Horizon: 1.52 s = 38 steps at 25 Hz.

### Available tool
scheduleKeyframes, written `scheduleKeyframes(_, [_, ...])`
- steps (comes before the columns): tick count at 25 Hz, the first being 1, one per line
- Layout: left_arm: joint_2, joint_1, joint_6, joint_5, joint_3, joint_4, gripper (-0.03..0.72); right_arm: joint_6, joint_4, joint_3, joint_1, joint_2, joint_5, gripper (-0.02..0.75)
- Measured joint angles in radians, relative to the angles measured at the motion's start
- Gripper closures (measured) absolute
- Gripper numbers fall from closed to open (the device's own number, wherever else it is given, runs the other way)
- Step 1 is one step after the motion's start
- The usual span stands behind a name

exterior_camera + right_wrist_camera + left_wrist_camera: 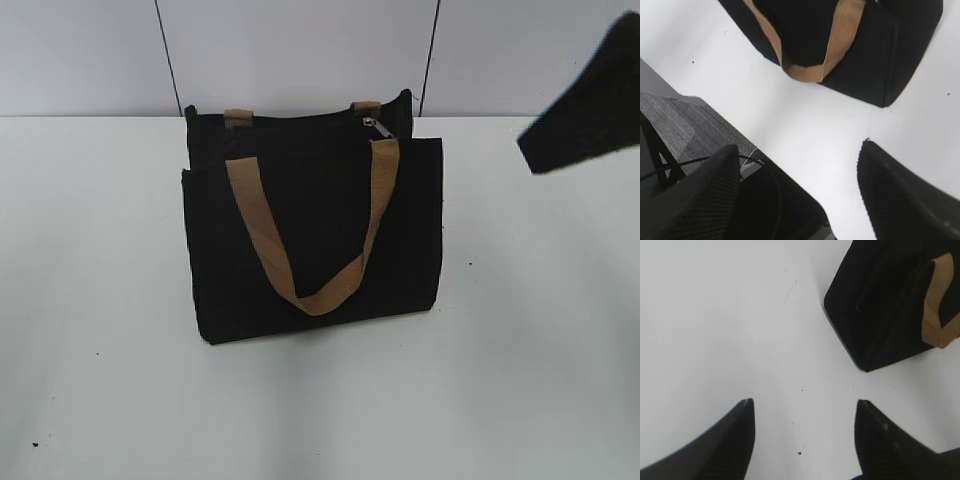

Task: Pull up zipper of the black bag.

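Left hand (802, 435) wide, empty | right hand (800, 195) wide, empty | black bag (310, 230) upright, zipper (378, 127) top-right | no legible writing

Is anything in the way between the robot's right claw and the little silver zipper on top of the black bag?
Nothing visible is. The right gripper hangs open in the air to the right of the black bag, and only bare table and empty space lie between it and the zipper at the bag's top right.

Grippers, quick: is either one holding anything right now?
Left gripper: open, holding nothing, above the bare table.
Right gripper: open, holding nothing, apart from the black bag.
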<state>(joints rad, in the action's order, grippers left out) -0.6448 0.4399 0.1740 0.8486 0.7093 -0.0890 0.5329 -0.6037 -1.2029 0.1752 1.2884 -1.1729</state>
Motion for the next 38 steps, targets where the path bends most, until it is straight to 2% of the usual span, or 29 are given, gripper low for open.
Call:
scheduleKeyframes(8, [0.234,0.000,-0.027,0.270,0.001,0.002,0.209,-0.018,0.017,0.375,0.000,-0.401,0.046,0.179])
scheduleKeyframes(15, [0.407,0.000,-0.080,0.363,-0.029,0.032,0.209,-0.199,0.186,0.613,0.000,-0.840,0.031,0.179])
scheduleKeyframes(21, [0.565,0.000,-0.117,0.371,-0.104,0.079,0.209,-0.345,0.342,0.644,0.000,-1.108,-0.013,0.179])
scheduleKeyframes(26, [0.648,0.000,-0.139,0.370,-0.133,0.080,0.209,-0.380,0.475,0.646,0.000,-1.176,-0.008,0.178])
scheduleKeyframes(33, [0.651,0.000,-0.143,0.288,-0.149,0.074,0.209,-0.385,0.499,0.647,0.000,-1.177,0.111,0.179])
scheduleKeyframes(38, [0.653,0.000,-0.144,0.226,-0.182,0.071,0.209,-0.385,0.502,0.684,0.000,-1.177,0.135,0.179])
